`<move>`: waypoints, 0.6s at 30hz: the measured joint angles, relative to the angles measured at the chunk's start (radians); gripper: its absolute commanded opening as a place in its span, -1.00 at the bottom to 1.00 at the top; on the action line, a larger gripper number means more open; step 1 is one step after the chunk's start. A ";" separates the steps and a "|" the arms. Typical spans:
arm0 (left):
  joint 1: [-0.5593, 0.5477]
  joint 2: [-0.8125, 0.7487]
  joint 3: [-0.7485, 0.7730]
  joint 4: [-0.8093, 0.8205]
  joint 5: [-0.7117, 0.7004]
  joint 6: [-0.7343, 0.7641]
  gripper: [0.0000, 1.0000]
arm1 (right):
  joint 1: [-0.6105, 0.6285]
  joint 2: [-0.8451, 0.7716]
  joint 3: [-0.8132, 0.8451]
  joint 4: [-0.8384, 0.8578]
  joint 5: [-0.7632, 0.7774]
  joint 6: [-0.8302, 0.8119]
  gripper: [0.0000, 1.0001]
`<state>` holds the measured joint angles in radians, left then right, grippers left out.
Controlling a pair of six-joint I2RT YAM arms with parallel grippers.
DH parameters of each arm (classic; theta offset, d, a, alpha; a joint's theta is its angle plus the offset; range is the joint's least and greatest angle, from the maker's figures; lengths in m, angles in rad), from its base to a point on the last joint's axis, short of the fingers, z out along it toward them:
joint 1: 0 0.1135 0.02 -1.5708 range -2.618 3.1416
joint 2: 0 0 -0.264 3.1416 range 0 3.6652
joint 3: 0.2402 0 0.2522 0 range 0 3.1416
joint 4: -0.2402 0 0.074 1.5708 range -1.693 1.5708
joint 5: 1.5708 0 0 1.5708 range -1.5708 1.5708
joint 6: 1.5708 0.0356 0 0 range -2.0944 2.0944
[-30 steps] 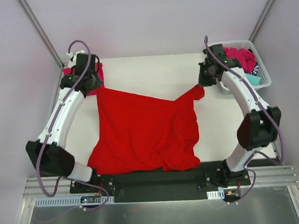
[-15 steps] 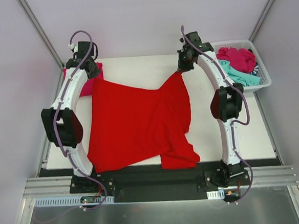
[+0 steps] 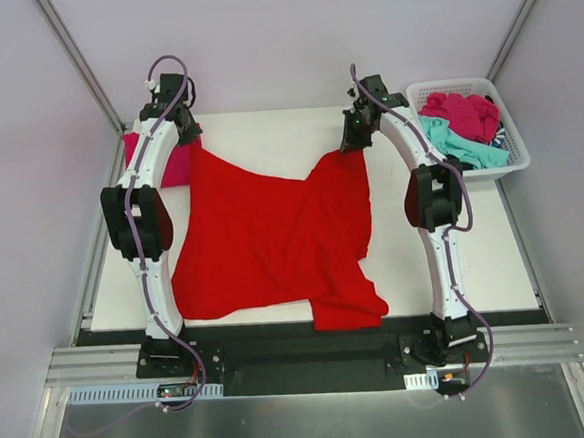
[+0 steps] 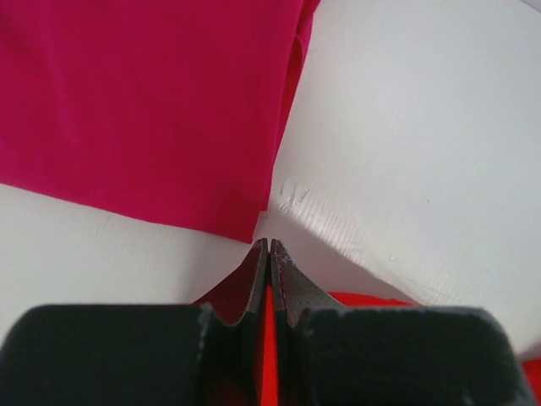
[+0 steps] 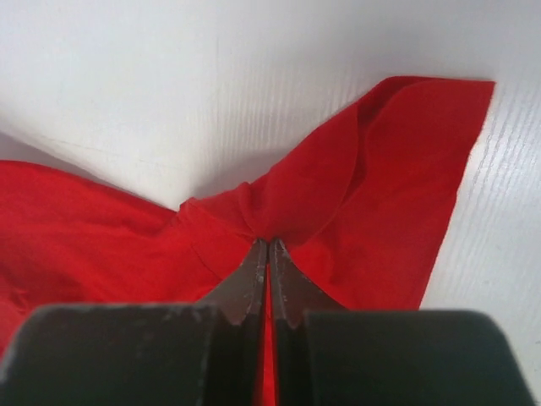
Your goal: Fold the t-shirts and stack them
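The large red t-shirt (image 3: 263, 231) lies spread and creased across the white table (image 3: 266, 131), its lower right corner folded near the front edge. My left gripper (image 3: 188, 142) is shut on its far left corner; red cloth shows between the closed jaws in the left wrist view (image 4: 268, 247). My right gripper (image 3: 353, 143) is shut on a bunched far right corner of the red t-shirt (image 5: 355, 194), its tips (image 5: 268, 245) pinching the gather. A folded magenta-pink t-shirt (image 3: 171, 171) lies flat at the far left, just beyond the left gripper (image 4: 152, 101).
A white lattice basket (image 3: 516, 155) stands at the table's far right with a magenta shirt (image 3: 467, 112) and a teal one (image 3: 455, 147) heaped inside. Both arms stretch far toward the back. Grey walls close in on the sides.
Both arms reached farther back. The right gripper swung left, away from the basket, carrying its corner. The red shirt was drawn toward the back and narrowed on the right.
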<state>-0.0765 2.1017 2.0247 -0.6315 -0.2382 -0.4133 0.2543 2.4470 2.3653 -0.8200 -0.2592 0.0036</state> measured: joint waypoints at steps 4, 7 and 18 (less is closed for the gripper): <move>0.014 0.057 0.034 -0.005 0.043 0.007 -0.40 | -0.028 0.020 -0.013 0.009 -0.039 0.028 -0.17; 0.026 0.074 0.032 -0.010 0.058 0.003 0.00 | -0.047 0.017 -0.042 0.032 -0.054 0.043 0.00; 0.031 -0.006 -0.027 -0.037 0.097 0.002 0.98 | -0.044 -0.090 -0.207 0.044 -0.061 0.025 0.11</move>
<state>-0.0452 2.0956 1.9980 -0.6682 -0.1417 -0.4118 0.2100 2.3566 2.1582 -0.7757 -0.3206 0.0288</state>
